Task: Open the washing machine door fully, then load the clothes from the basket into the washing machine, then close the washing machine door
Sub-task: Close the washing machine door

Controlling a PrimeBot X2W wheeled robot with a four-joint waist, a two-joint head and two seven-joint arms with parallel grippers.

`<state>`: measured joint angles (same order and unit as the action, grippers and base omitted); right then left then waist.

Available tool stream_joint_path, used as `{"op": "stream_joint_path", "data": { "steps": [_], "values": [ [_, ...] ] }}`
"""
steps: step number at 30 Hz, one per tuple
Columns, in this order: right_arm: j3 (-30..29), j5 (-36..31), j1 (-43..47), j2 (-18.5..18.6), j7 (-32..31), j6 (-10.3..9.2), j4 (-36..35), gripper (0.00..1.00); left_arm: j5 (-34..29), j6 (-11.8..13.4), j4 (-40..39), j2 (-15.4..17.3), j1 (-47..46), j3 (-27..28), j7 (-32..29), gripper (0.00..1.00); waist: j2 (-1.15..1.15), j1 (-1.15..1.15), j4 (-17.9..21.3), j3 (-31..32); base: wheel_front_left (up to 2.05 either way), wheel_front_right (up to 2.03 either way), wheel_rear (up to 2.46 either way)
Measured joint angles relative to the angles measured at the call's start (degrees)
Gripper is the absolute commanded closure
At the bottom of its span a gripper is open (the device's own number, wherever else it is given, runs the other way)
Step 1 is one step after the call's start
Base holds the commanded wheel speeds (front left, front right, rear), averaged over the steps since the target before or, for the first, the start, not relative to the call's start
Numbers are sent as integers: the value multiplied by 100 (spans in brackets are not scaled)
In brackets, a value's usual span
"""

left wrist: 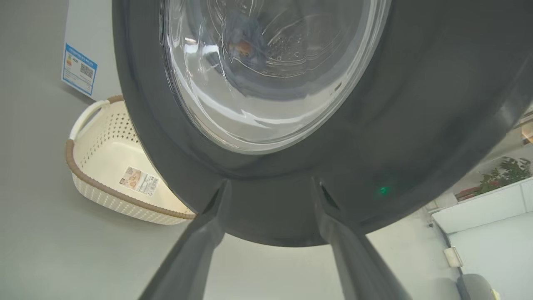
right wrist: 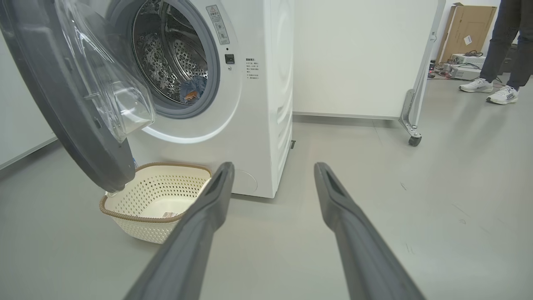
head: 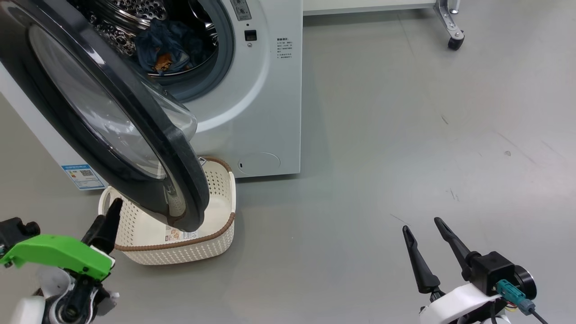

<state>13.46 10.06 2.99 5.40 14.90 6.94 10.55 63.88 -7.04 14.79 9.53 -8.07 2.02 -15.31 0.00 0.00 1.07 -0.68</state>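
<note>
The washing machine [head: 270, 112] stands with its door [head: 148, 135] swung out over the basket [head: 180, 254]. The clothes [head: 166, 49], blue with an orange patch, lie inside the steel drum. The basket's floor is bare apart from a sticker. My left gripper [left wrist: 270, 185] is open, its tips right at the lower edge of the door's black ring [left wrist: 416, 104]. In the head view one of its dark fingers [head: 107, 222] stands in front of the basket's left end. My right gripper [head: 423, 225] is open and holds nothing, well above the floor to the machine's right.
A white wheeled partition with a caster [right wrist: 412, 139] stands behind the machine on the right. A person's legs in white shoes [right wrist: 499, 93] are at the far right near a cardboard box [right wrist: 466, 29]. Grey floor stretches to the right of the machine.
</note>
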Motion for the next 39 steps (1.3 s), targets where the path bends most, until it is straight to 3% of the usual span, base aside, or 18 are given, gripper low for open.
{"op": "stream_joint_path", "data": {
  "steps": [7, 13, 19, 34, 35, 37, 38, 39],
  "values": [
    [-185, -16, 2, -5, 0, -1, -19, 0, -1949, -7, -466, 552, 788, -398, 1528, 0, 0, 0, -67, 30, 0, 0, 0],
    [-253, -56, 3, -16, 0, -1, -27, 0, -2999, 7, -357, 591, 1546, -571, 2490, 0, 0, 0, -96, 40, 0, 0, 0],
    [-333, -120, 3, -20, 0, -1, -43, 0, -3356, 253, -300, 524, 1684, -620, 3042, 0, 0, 0, -130, 43, 0, 0, 0],
    [-397, -257, 2, -71, 0, 0, -64, 0, -3639, 403, -400, 209, 1894, -650, 3000, 0, 0, 0, -180, 67, 0, 0, 0],
    [-398, -261, 2, -80, 0, 0, -64, 31, -3651, 403, -410, 204, 1895, -625, 3000, 0, 0, 0, -181, 66, 0, 0, 0],
    [-402, -264, 2, -90, 0, 0, -64, 83, -3675, 403, -421, 190, 1901, -587, 3000, 0, 0, 0, -181, 65, 0, 0, 0],
    [-407, -267, 2, -91, 0, 0, -64, 100, -3682, 403, -443, 170, 1906, -561, 3000, 0, 0, 0, -182, 64, 0, 0, 0],
    [-411, -276, 2, -91, 0, 0, -64, 100, -3683, 404, -475, 146, 1907, -531, 3000, 0, 0, 0, -183, 63, 0, 0, 0]
  ]
}}
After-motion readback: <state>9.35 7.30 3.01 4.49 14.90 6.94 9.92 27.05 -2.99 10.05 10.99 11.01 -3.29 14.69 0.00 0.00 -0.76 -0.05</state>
